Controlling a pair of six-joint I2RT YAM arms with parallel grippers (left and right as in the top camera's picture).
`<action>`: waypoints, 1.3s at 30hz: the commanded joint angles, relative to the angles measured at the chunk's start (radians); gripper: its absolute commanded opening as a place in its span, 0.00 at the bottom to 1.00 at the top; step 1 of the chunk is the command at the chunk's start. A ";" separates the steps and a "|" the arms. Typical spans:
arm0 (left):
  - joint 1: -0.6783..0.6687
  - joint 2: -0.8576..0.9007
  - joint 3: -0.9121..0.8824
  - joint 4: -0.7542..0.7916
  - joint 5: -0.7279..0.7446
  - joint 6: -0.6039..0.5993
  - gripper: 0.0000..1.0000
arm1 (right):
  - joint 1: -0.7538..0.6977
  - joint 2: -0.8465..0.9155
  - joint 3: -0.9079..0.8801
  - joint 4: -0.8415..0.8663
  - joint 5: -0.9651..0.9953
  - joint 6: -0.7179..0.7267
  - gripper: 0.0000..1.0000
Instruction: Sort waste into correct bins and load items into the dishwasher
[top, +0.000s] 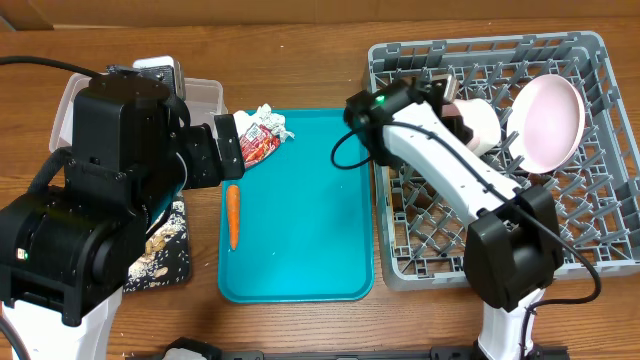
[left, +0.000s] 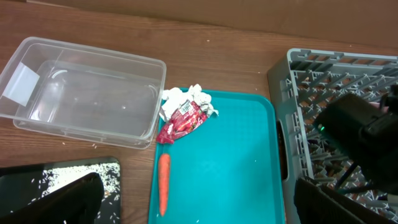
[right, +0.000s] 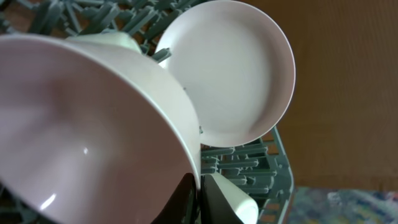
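Note:
My right gripper (right: 200, 190) is shut on the rim of a white bowl (right: 93, 124) and holds it tilted over the grey dish rack (right: 249, 168). In the overhead view that bowl (top: 480, 122) is at the rack's (top: 590, 250) back, next to the pale pink dish (top: 548, 118) standing on edge there; the dish also shows in the right wrist view (right: 239, 81). My left gripper (left: 199, 208) is open and empty above the teal tray (left: 236, 155). A red wrapper (left: 181, 122) and crumpled white paper (left: 186, 96) lie at the tray's far left corner.
A carrot (left: 163, 183) lies along the teal tray's left side. The clear tub (left: 93, 93) stands left of the tray at the back. The black tray (left: 62, 177), strewn with pale crumbs, lies in front of the tub. The left arm covers much of both in the overhead view.

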 joint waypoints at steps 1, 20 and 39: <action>0.006 0.002 0.009 0.000 -0.010 0.008 1.00 | 0.064 0.014 -0.006 -0.001 -0.051 -0.029 0.07; 0.006 0.002 0.009 0.000 -0.013 0.016 1.00 | 0.081 0.013 -0.005 -0.033 0.091 -0.024 0.05; 0.006 0.002 0.009 0.017 -0.013 0.023 1.00 | 0.147 0.013 -0.005 -0.005 -0.340 -0.025 0.04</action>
